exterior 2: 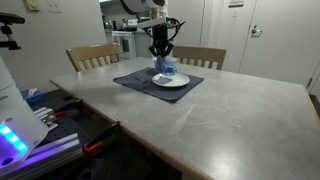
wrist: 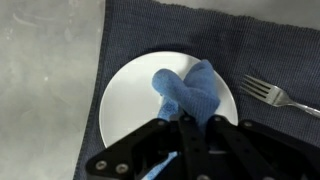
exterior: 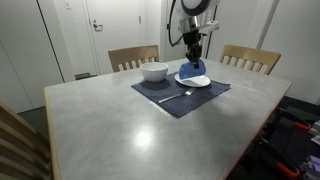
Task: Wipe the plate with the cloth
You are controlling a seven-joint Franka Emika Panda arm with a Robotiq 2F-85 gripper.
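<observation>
A white plate (wrist: 130, 95) lies on a dark blue placemat (wrist: 170, 35); it shows in both exterior views (exterior: 200, 82) (exterior 2: 180, 83). My gripper (wrist: 185, 122) is shut on a blue cloth (wrist: 190, 92) and holds it up over the plate, near the plate's middle. The cloth hangs from the fingers in both exterior views (exterior: 189, 71) (exterior 2: 166, 70), touching the plate. The gripper (exterior: 192, 50) (exterior 2: 161, 50) points down at a slight tilt above the plate.
A white bowl (exterior: 154, 72) sits on the placemat (exterior: 180, 95) beside the plate. A fork (wrist: 280, 95) (exterior: 174, 96) lies on the mat near the plate. Wooden chairs (exterior: 133, 57) (exterior: 250, 58) stand at the far side of the grey table (exterior: 130, 130).
</observation>
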